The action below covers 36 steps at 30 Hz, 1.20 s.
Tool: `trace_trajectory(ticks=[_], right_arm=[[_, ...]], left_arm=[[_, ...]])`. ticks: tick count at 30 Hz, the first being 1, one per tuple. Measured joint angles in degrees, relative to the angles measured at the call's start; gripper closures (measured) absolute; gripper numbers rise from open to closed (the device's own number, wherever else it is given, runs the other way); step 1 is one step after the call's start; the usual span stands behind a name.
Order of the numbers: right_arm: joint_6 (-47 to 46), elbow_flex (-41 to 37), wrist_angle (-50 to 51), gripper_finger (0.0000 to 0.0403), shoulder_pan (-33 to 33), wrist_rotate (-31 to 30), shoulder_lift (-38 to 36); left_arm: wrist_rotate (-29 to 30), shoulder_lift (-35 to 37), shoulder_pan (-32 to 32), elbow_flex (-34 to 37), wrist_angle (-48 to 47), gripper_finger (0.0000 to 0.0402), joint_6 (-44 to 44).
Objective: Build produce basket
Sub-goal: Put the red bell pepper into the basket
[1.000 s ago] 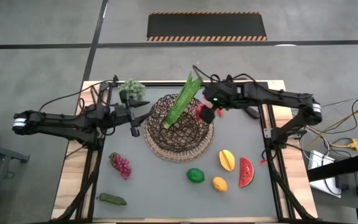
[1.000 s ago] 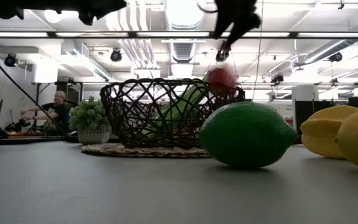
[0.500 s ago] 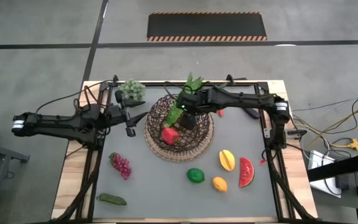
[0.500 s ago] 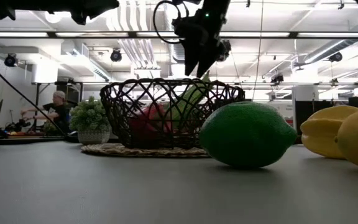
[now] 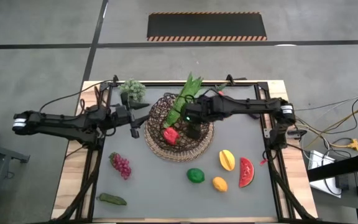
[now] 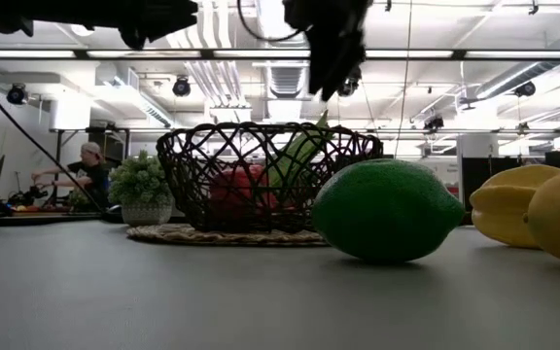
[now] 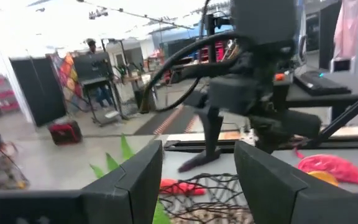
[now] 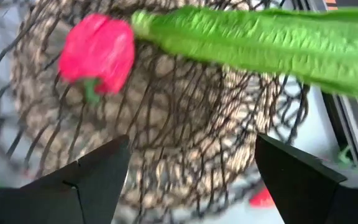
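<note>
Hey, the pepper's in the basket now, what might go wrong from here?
The open right claw hangs over the basket; pulling away low might snag its wire weave. The long green leaves stick out over the rim, so a passing arm might knock them out. The red pepper lies near the edge.

Grey-green bushy clump (image 5: 132, 89) near table's (image 5: 154, 186) far-left corner

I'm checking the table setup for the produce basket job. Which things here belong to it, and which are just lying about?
Job: basket, with pepper and green leaves inside; grapes, lime, lemon, star fruit, watermelon slice, dark green vegetable; right gripper, open above the basket.

Lying about: potted bush.
</note>
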State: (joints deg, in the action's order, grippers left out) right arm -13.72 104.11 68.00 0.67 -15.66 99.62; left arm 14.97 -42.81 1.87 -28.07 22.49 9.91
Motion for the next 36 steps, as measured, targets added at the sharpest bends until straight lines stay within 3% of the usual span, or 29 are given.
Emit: trace_trajectory(ticks=[4, 9, 12, 16, 19, 22, 25, 30, 36], right_arm=[[-0.2, -6.5, -4.1, 0.0076, -4.9, -2.8, -6.1], [2.4, -21.7, -21.8, 0.0076, -10.0, -3.8, -15.2], [4.3, -30.5, -31.4, 0.0076, -11.7, -3.9, -20.4], [7.2, -40.6, -43.7, 0.0076, -12.7, -4.0, -25.9], [12.6, -49.6, -60.2, 0.0076, -13.1, -4.0, -29.2], [18.8, -58.3, -77.2, 0.0076, -13.2, -3.5, -30.6], [23.5, -65.1, -88.6, 0.0076, -12.0, 1.1, -30.9], [24.0, -71.0, -93.8, 0.0076, -8.1, 9.6, -32.9], [25.8, -73.2, -93.6, 0.0076, -5.2, 11.5, -38.3]], left_arm=[[-6.3, -3.9, 0.0, -1.9, -0.5, 0.0219, -2.1], [-12.3, -11.8, -0.1, -6.5, -2.9, 0.0219, -3.6], [-13.0, -17.4, 0.0, -11.8, -12.2, 0.0219, -3.9], [-13.2, -24.8, 0.0, -21.5, -31.5, 0.0219, -3.6], [-13.2, -29.5, 0.0, -28.2, -42.6, 0.0219, -3.6], [-13.1, -32.8, 0.0, -33.2, -48.9, 0.0219, -5.2], [-13.1, -34.2, 0.0, -36.0, -50.8, 0.0219, -5.5], [-13.0, -34.4, 0.0, -37.1, -51.6, 0.0219, -6.2], [-12.7, -34.5, -0.7, -37.1, -52.2, 0.0197, -8.1]])
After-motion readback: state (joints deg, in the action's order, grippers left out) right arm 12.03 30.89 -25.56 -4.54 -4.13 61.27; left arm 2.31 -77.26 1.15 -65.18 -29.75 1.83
